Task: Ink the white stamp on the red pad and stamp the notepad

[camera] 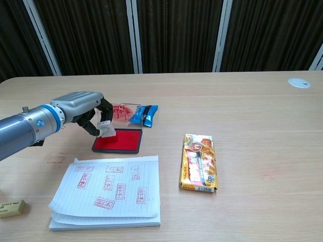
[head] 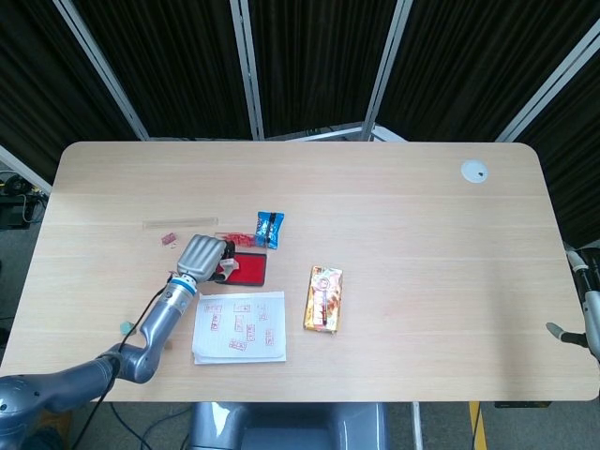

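The counter [head: 394, 234] is seen whole only in the head view. The notepad [camera: 108, 191], covered in red prints, lies near the front edge, at 6 o'clock from the red pad [camera: 117, 141]. The white stamp [camera: 106, 128] is grasped by the left hand [camera: 86, 113] above the pad's left end. Only a bit of the right arm is seen at the head view's right edge; its hand is in sight.

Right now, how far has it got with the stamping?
The notepad already carries several red prints. The left hand holds the white stamp in its fingers, just above the red pad. The next print on the paper is yet to come.
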Tool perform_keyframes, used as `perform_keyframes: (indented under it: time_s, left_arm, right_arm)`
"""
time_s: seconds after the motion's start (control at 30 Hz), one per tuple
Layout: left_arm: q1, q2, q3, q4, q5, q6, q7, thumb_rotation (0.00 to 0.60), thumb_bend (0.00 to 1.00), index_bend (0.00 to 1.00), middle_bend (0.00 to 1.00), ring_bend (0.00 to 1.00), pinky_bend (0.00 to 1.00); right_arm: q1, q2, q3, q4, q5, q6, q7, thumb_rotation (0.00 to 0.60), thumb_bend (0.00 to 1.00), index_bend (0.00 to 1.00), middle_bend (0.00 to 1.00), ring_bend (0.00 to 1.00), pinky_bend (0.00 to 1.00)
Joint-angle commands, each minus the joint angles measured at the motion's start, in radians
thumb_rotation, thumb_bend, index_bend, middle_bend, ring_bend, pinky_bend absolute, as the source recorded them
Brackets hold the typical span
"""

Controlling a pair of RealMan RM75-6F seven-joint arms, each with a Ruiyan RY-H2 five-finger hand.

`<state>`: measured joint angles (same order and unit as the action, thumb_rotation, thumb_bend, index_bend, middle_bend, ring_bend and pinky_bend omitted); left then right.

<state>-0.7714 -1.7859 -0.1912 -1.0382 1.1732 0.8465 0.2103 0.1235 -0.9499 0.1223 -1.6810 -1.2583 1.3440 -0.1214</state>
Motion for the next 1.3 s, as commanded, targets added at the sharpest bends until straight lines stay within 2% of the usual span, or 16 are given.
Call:
perform_keyframes:
  time_s: [0.03,0.2,0.43,0.7,0.87,1.07,1.3]
  left_arm:
    - [0.006,0.035,-0.01,-0.051,0.012,0.023,-0.014,0.6,0.4,0.61,0.56,0.82,0.88]
    - [0.018,0.107,-0.011,-0.165,0.041,0.063,-0.016,0.6,0.4,0.61,0.56,0.82,0.88]
    - [0.044,0.205,0.03,-0.314,0.098,0.093,-0.011,0.6,0.4,0.61,0.56,0.82,0.88]
    - [0.095,0.338,0.126,-0.5,0.205,0.123,-0.048,0.6,0.4,0.62,0.56,0.82,0.88]
    - [0.122,0.416,0.194,-0.577,0.294,0.144,-0.073,0.6,0.4,0.62,0.57,0.82,0.88]
    - [0.146,0.466,0.259,-0.632,0.327,0.131,-0.044,0.6,0.41,0.62,0.57,0.82,0.88]
    - [0.166,0.42,0.297,-0.583,0.353,0.121,-0.045,0.6,0.42,0.62,0.57,0.82,0.88]
  right_arm:
    - [0.0,-0.001,-0.001,-0.001,-0.001,0.0,-0.001,0.6,0.0,0.0,0.0,0.0,0.0]
    - [-0.001,-0.001,-0.002,-0.004,-0.005,0.005,-0.005,0.6,0.0,0.0,0.0,0.0,0.0]
    - [-0.002,0.0,-0.003,-0.009,-0.008,0.009,-0.007,0.6,0.0,0.0,0.0,0.0,0.0]
    - [-0.003,0.001,-0.003,-0.007,-0.008,0.009,-0.004,0.6,0.0,0.0,0.0,0.0,0.0]
    - [-0.003,0.002,-0.004,-0.009,-0.011,0.009,-0.004,0.6,0.0,0.0,0.0,0.0,0.0]
    - [-0.005,0.004,-0.005,-0.017,-0.019,0.017,-0.005,0.6,0.0,0.0,0.0,0.0,0.0]
    - [-0.009,0.008,-0.006,-0.023,-0.025,0.024,-0.002,0.6,0.0,0.0,0.0,0.0,0.0]
